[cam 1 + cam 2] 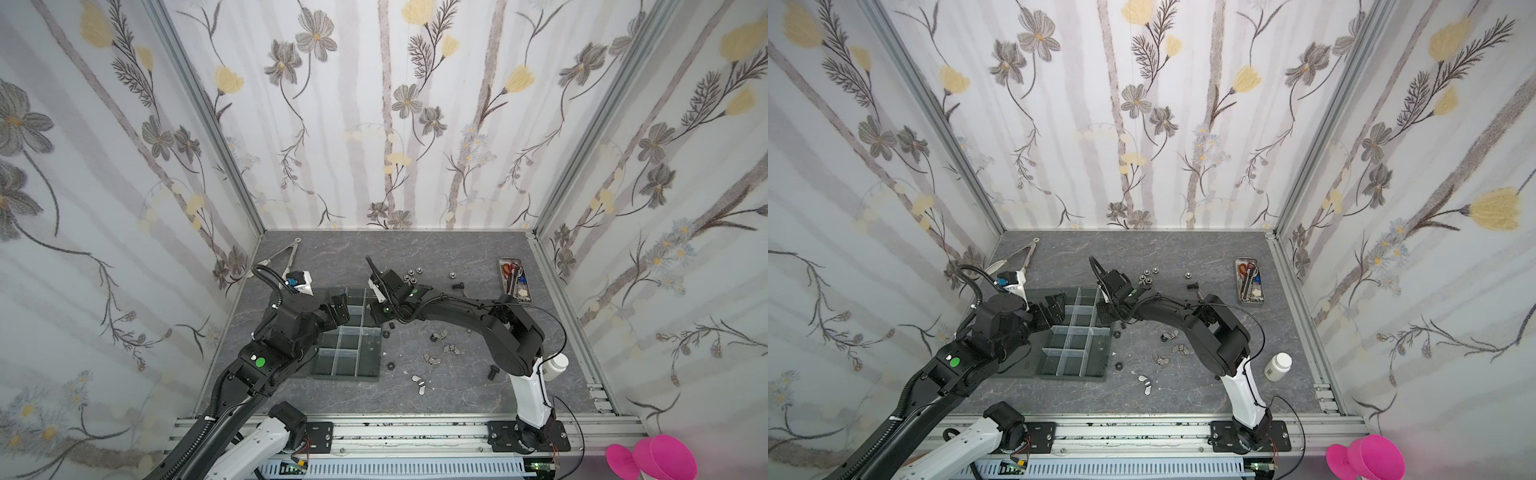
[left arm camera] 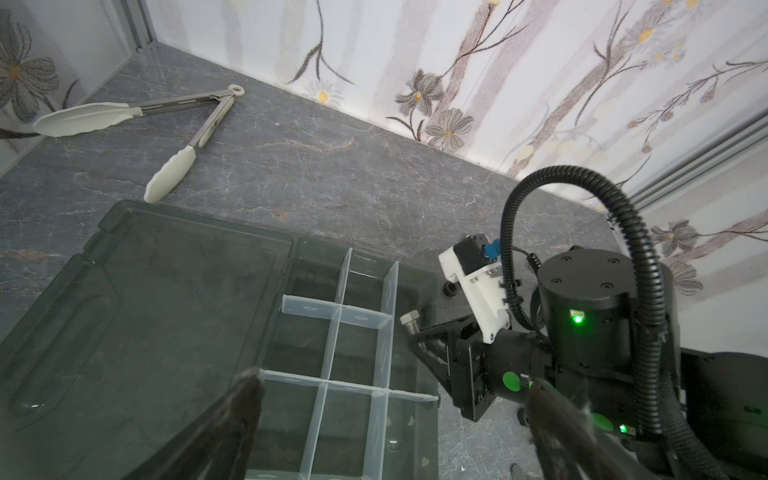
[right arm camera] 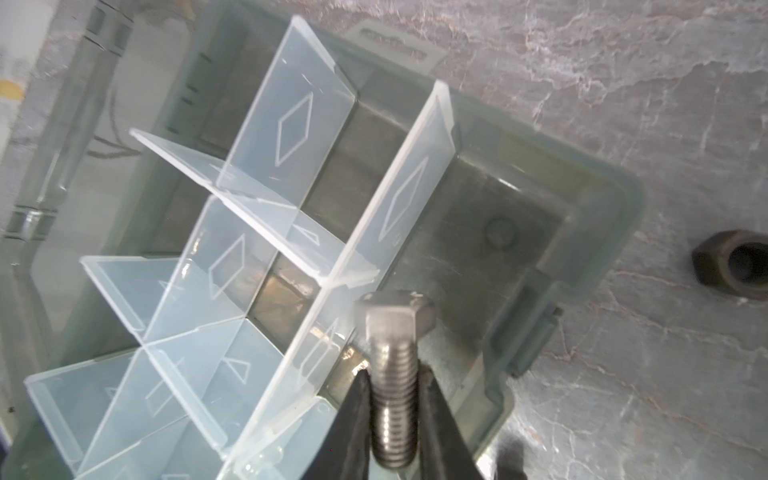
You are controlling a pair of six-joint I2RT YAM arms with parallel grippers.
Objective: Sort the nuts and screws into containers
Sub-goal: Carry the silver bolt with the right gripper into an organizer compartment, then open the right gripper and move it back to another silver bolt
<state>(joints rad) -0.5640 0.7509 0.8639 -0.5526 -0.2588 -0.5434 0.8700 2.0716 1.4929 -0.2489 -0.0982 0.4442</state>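
My right end effector (image 3: 392, 372) is grasping a silver screw (image 3: 395, 320) by its shank. The head pokes out over the corner cell (image 3: 478, 249) of the organiser tray (image 3: 615, 195), close beside a clear divider (image 3: 415, 183). I'd centre it over that cell, clear of the divider, then release low. The left end effector (image 2: 395, 380) hovers released above the tray.

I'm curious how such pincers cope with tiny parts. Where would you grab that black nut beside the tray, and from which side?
Pinch the nut across two opposite flat sides, coming straight down. It seems to lie flat on the table, hole up, so its flats stand free, and it sits clear of the tray wall, leaving room either side. The right gripper, nearby, holds a screw.
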